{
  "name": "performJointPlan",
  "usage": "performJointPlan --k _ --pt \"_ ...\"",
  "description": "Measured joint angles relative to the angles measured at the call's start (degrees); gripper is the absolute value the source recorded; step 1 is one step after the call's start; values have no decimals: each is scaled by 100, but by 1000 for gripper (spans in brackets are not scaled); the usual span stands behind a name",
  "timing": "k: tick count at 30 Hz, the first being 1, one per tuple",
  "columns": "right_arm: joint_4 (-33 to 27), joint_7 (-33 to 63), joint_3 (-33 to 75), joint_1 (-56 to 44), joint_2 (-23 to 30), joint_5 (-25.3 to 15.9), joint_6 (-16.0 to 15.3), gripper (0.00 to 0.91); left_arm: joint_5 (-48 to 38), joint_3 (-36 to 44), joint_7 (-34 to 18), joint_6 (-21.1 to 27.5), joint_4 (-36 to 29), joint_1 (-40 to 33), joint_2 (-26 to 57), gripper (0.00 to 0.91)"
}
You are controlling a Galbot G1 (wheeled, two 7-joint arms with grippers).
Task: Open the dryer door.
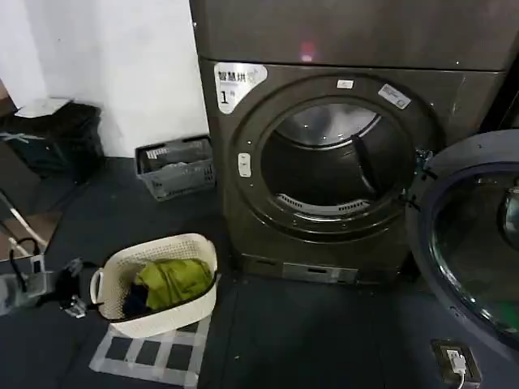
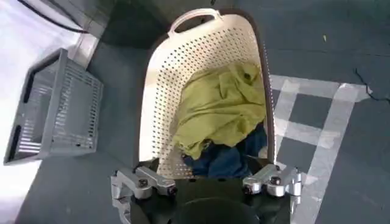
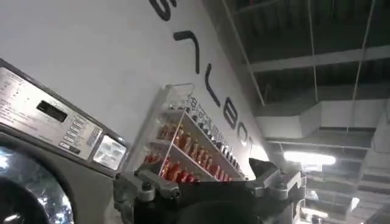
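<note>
Dark floor spreads before the dryer; the dryer door hangs swung wide right of its drum, so opening looks done. Left tool gapes empty over the laundry basket, left of the dryer; right tool open, needing only withdrawal

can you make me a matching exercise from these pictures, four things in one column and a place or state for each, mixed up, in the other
Things:
1. dryer door
2. white laundry basket
3. grey crate
4. left gripper

Places or states:
a. on the floor by the white wall, left of the dryer
b. swung open to the right of the drum opening
c. open, poised above the basket
d. on the floor in front of the dryer, holding green and blue clothes

Pairs: 1-b, 2-d, 3-a, 4-c
</note>
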Motion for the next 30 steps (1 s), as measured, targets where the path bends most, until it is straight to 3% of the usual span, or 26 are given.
performJointPlan --k 30 --pt "-2 -22 -38 34 -4 -7 -4 907 -77 12 95 -183 39 15 20 907"
